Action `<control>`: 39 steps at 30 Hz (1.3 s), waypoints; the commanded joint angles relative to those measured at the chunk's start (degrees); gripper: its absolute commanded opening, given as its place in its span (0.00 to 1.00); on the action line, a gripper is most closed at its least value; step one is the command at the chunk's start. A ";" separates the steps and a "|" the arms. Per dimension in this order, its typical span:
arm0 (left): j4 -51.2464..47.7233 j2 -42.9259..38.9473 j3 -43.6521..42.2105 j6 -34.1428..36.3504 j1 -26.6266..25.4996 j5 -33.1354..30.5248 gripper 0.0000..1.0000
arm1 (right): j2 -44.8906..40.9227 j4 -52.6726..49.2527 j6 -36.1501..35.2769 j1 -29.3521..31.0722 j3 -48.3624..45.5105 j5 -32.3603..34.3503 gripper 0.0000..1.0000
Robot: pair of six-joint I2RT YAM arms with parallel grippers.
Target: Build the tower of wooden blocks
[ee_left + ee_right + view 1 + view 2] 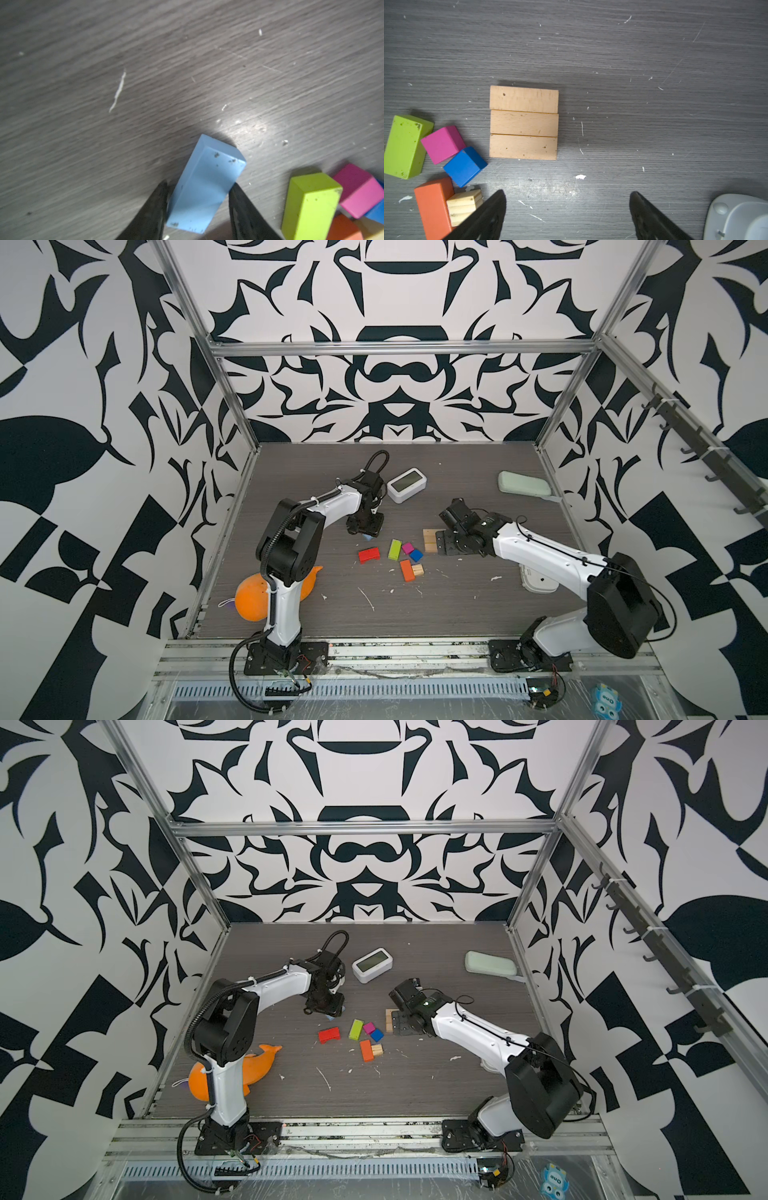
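My left gripper (198, 184) is closing on a light blue block (207, 176), which sits skewed between the fingers just above the table; a corner of the block (367, 536) peeks out below the gripper (365, 529) in a top view. Three tan bars (523, 122) lie side by side, flat on the table. My right gripper (568, 193) hangs open and empty just beside them (429, 540). Loose between the arms lie a red block (369, 554), a lime bar (395, 549), a magenta cube (407, 548), a dark blue cube (415, 555), an orange bar (407, 570) and a tan cube (418, 570).
A white clock (406, 485) stands behind the left gripper. A pale green case (524, 484) lies at the back right. The orange dolphin (253, 593) rests behind the left arm's base. A white device (538, 578) lies under the right arm. Metal frame posts edge the table.
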 commanded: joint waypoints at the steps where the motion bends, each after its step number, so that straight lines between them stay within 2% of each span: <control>1: -1.51 0.70 -0.29 -0.98 -0.52 -0.29 0.50 | -2.08 -0.56 -0.42 -0.16 1.05 1.14 0.96; 5: -1.72 0.97 0.18 -1.78 -0.52 -0.47 0.42 | -1.95 -0.60 -0.54 -0.22 1.13 1.14 0.96; 12: -1.64 1.05 0.41 -3.60 -0.61 -1.20 0.41 | -1.87 -0.47 -0.61 -0.17 1.15 1.23 0.96; 21: -1.32 -1.30 0.82 -8.93 -0.70 -0.42 0.27 | -2.51 1.22 -0.02 -0.53 0.22 0.10 0.96; 31: 1.24 -6.78 2.82 -16.74 -1.84 7.68 0.25 | -4.61 6.30 -0.92 -2.33 -2.90 -7.51 0.97; 39: 4.24 -6.23 5.96 -22.55 -5.52 12.08 0.26 | -8.12 8.85 -0.59 -5.10 -6.52 -10.80 0.97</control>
